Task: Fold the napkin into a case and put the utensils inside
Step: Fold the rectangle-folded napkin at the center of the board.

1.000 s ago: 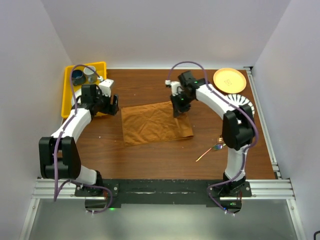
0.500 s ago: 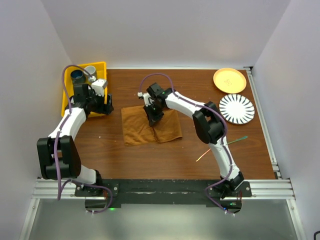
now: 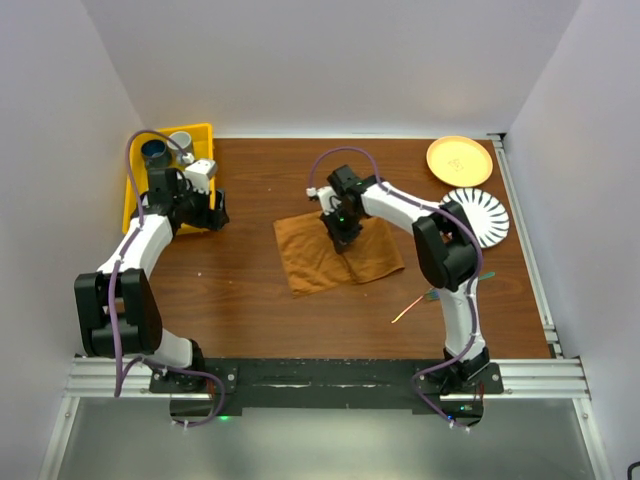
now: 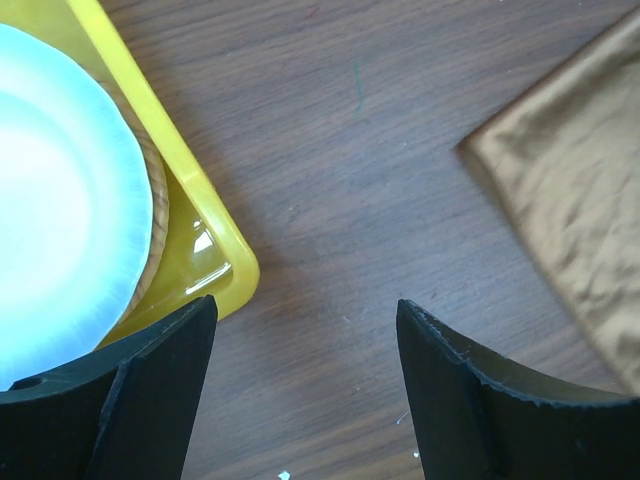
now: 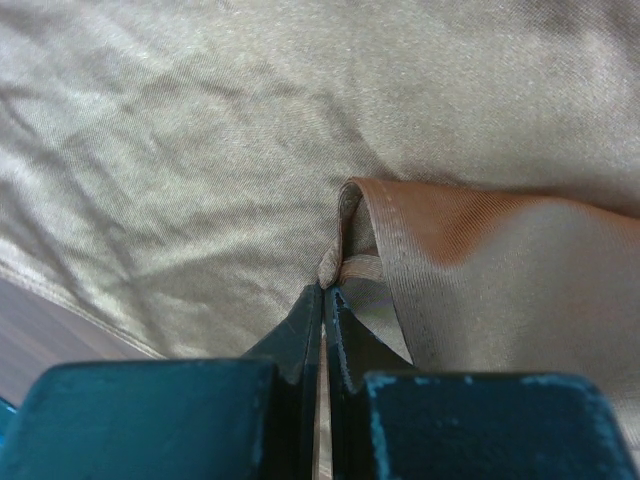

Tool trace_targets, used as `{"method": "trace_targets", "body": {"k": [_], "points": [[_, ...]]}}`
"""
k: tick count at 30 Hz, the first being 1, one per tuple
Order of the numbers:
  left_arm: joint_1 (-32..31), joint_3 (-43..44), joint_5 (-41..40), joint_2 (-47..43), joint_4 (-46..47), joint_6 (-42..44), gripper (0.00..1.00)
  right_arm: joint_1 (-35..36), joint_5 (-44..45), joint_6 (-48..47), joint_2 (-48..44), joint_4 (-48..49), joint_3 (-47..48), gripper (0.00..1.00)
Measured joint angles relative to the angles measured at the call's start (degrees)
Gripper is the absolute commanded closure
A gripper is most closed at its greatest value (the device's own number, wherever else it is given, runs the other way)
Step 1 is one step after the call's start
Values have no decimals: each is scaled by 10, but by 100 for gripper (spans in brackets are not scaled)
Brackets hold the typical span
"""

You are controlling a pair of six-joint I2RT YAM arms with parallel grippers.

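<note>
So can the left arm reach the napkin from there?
Probably yes. The left gripper is open, and only bare table lies between it and the near corner of the napkin.

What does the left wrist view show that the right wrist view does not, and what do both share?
Only the left wrist view: the yellow tray holding a pale plate, and the left gripper open over bare table. Only the right wrist view: the right gripper shut on a raised fold of the napkin. Both: the napkin and some wooden table.
</note>
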Motion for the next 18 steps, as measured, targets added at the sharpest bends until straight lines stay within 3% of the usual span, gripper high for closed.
{"method": "trace_targets", "body": {"k": [2,3,7,18], "points": [[0,0,6,0,0,2,16,-22,11,-16,-4,-17,-2,100],[1,0,9,0,1,3,0,-29,14,-19,-4,-21,0,100],[2,0,24,0,1,4,0,-38,27,-23,-4,-48,25,100],[2,0,39,0,-3,5,0,35,17,16,11,-60,120,100]]}}
